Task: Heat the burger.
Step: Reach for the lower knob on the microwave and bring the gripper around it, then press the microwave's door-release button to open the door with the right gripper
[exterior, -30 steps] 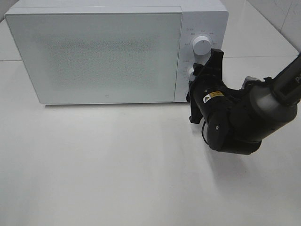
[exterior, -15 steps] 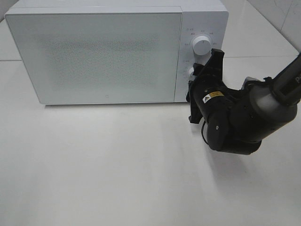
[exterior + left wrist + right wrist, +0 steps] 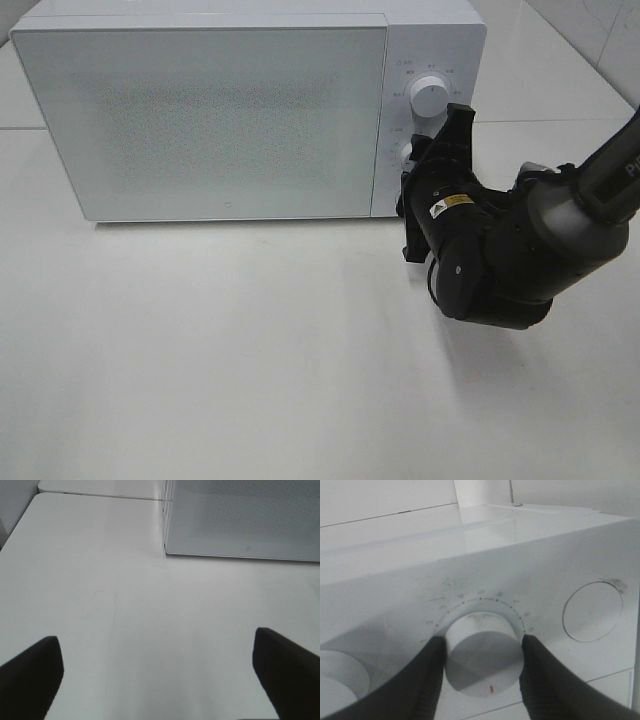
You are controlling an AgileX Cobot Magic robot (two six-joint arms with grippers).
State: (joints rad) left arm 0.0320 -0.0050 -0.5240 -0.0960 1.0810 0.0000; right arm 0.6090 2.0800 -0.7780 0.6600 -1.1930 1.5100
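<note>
Right gripper (image 3: 482, 652) clamped on the knob (image 3: 481, 630), a finger each side: twist squarely about its axis, grip firm, no slipping. Left gripper (image 3: 160, 672) gapes apart, idle over table (image 3: 125, 605). Burger unseen, likely behind the shut door (image 3: 210, 120) beside the right gripper

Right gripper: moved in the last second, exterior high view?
No. The right gripper stays at the white box microwave's lower round white dial, same offset below the upper round white dial.
</note>
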